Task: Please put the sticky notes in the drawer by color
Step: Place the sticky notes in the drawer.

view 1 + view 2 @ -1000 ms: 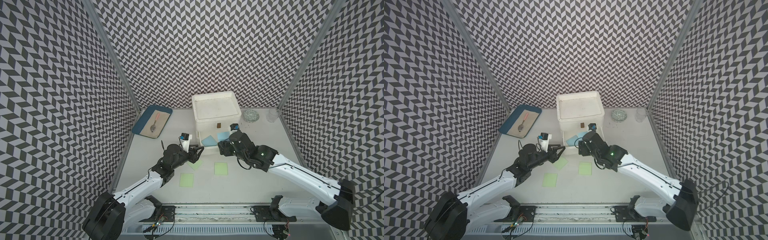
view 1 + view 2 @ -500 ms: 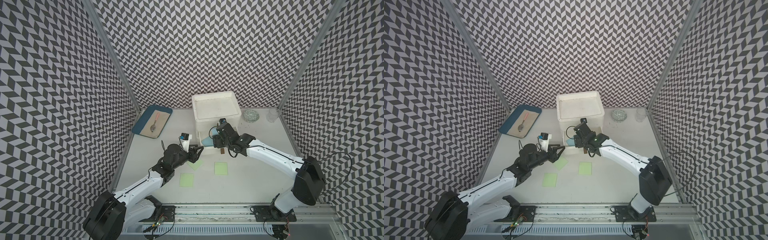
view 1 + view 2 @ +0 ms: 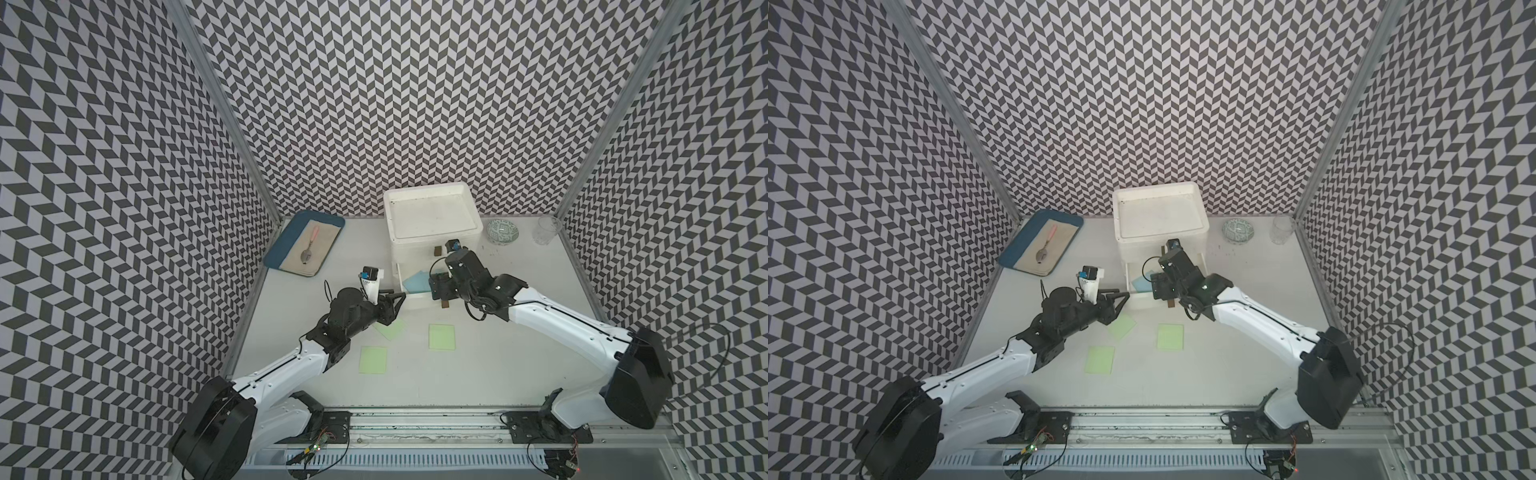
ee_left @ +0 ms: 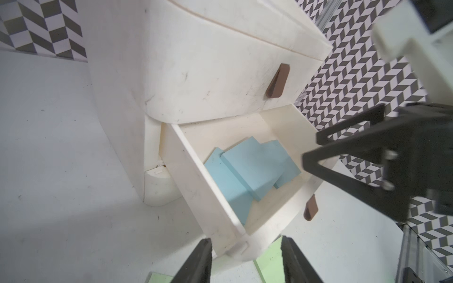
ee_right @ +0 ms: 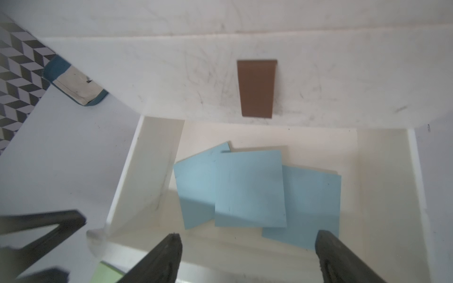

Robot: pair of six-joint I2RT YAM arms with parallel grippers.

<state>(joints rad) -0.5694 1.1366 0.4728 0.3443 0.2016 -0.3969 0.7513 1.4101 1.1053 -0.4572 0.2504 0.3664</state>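
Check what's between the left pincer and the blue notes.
The open drawer's white side wall. Left wrist view: the left pincer straddles the drawer's front corner; the blue notes lie inside, past that wall.

No text, label, brand name, number or sign can be read in any of the views.
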